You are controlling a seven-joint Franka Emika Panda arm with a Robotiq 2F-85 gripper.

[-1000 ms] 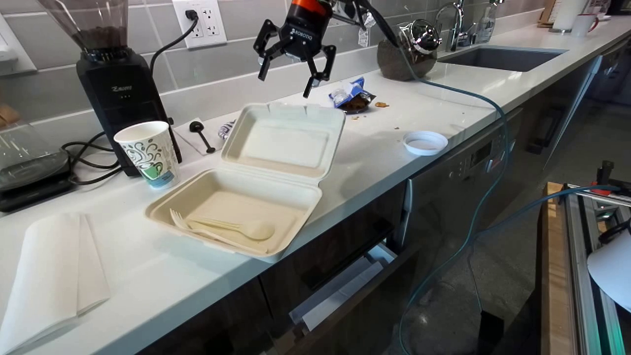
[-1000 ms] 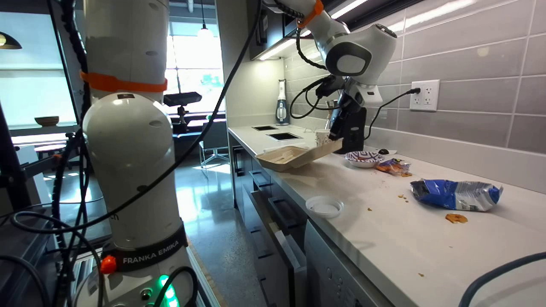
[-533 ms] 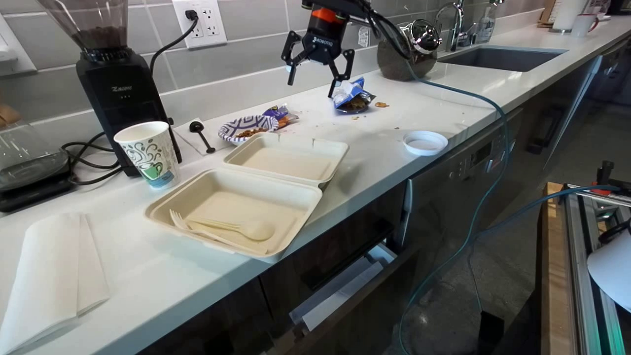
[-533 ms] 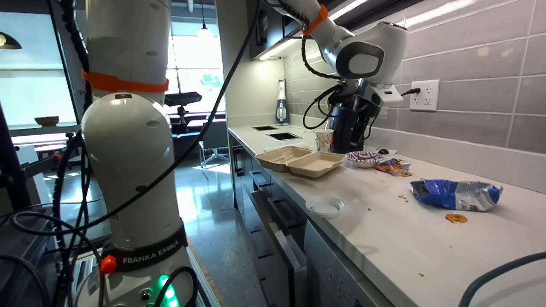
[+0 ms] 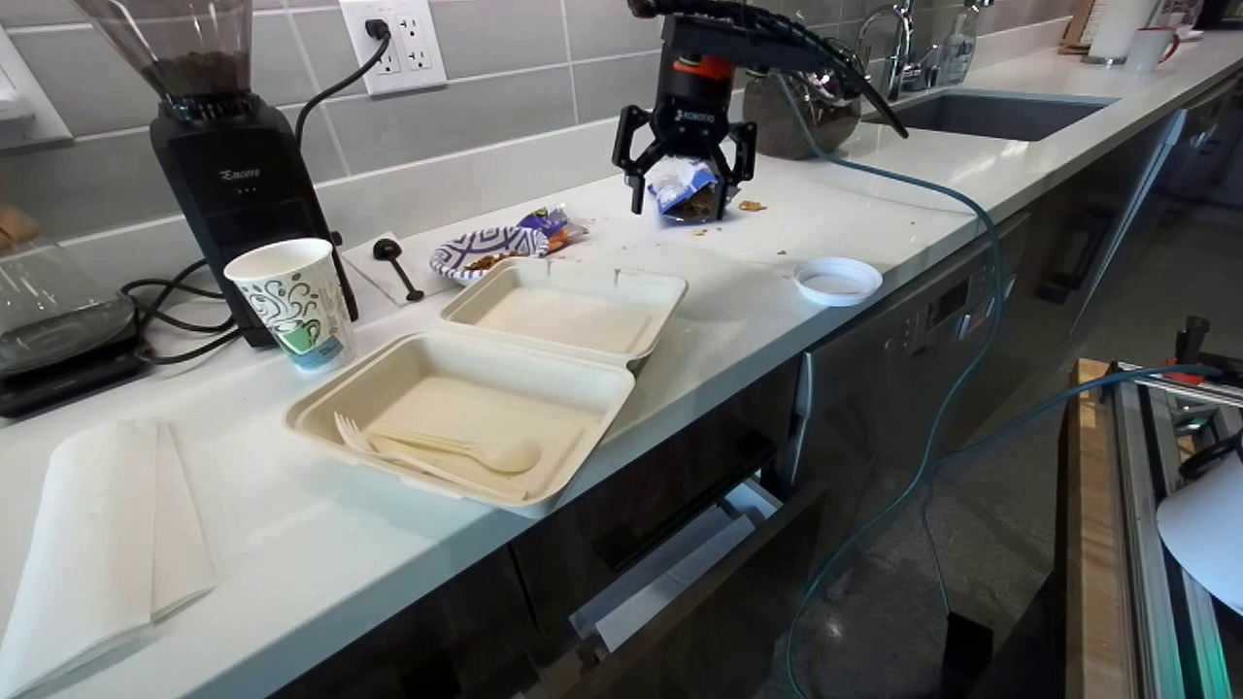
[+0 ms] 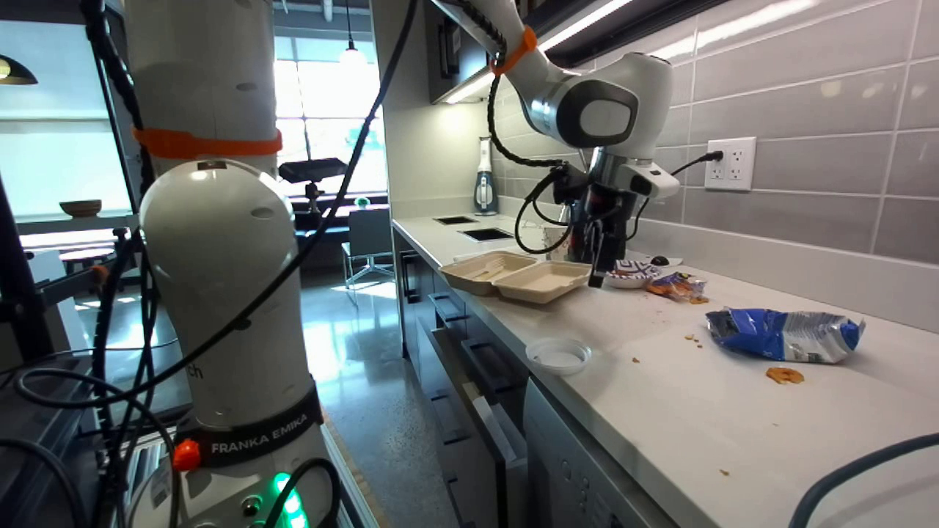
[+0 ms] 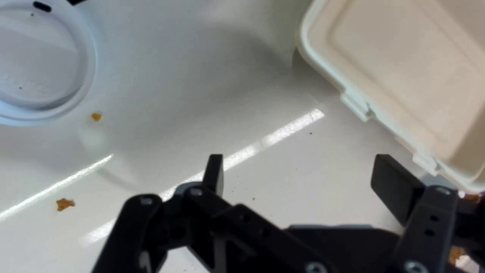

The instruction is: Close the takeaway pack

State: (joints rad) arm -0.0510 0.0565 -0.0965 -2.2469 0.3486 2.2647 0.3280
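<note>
- Takeaway pack: cream hinged clamshell, open on the table. Its base half has one corner at the table's front edge.
- Lid half: folded back on the hinge, inner face up, on the side toward the sink.
- Base half contents: a pale fork and a pale spoon.
- Tool: fingers spread wide and directed downward, above the table near the free edge of the lid half, apart from it. In the wrist view, table surface shows between the fingers.
- Cup lid: white, with sip slot, near the table's front edge, apart from the takeaway pack.
- Paper cup: printed, upright, just beside the base half, in front of the coffee grinder.
- Patterned bowl: between the lid half and the table's rear edge; contains brown pieces. A small packet lies beside it.
- Snack bag: blue and silver, lying toward the rear edge.
- Folded white towel: on the side of the base half away from the sink.
</note>
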